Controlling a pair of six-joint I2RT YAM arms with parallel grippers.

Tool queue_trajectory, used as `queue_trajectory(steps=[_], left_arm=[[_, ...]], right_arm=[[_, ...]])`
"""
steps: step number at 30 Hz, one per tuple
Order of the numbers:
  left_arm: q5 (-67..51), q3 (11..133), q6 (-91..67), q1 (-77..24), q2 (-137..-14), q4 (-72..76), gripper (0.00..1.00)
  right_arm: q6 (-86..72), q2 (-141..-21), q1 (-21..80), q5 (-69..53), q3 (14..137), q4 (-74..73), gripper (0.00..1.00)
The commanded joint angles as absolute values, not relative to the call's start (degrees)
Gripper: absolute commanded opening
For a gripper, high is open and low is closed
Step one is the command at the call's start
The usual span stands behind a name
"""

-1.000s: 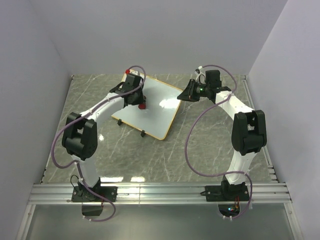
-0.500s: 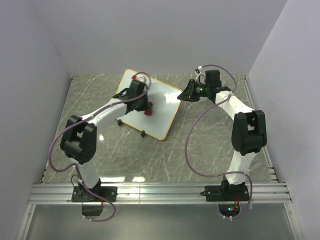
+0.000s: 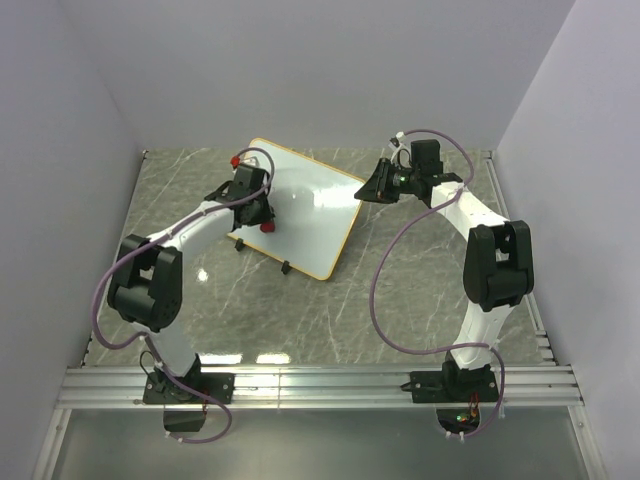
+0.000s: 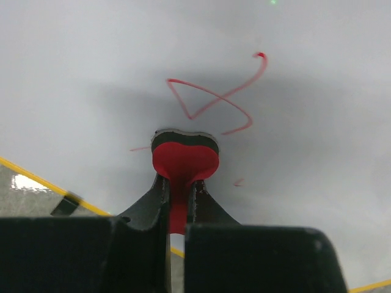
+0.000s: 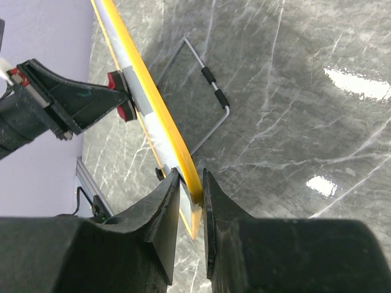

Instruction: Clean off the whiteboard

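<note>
Two grips hold: the right gripper (image 5: 190,190) pinches the yellow-orange rim of the flat white whiteboard (image 3: 315,210) tilted on the grey marble table (image 3: 250,310), while the left gripper (image 4: 177,196), clamped on a small red bone-shaped eraser (image 4: 184,160), presses it to the board just short of the red marker scribble (image 4: 214,101) straight ahead.

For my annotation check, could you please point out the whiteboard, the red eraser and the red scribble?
whiteboard (image 3: 315,215): top external view, bare white face.
red eraser (image 4: 185,160): left wrist view, its rounded head.
red scribble (image 4: 220,96): left wrist view, where its strokes cross.
</note>
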State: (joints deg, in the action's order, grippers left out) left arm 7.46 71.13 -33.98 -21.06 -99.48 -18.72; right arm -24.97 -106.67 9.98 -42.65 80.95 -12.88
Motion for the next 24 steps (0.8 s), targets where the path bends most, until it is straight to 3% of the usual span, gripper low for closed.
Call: queue_trajectory(steps=[1, 13, 24], left_arm=[[4.7, 73.6, -34.8, -26.6, -102.1, -19.0, 0.0], [4.5, 70.1, -36.7, -29.9, -99.5, -18.5, 0.0], [5.5, 68.7, -33.7, -11.3, -97.4, -19.3, 0.0]], right_arm=[[-22.7, -105.7, 10.4, -38.1, 81.2, -15.9, 0.0], [-22.1, -104.8, 10.5, -37.5, 80.4, -15.9, 0.0], [-21.1, -104.4, 10.4, -37.7, 80.5, -17.1, 0.0]])
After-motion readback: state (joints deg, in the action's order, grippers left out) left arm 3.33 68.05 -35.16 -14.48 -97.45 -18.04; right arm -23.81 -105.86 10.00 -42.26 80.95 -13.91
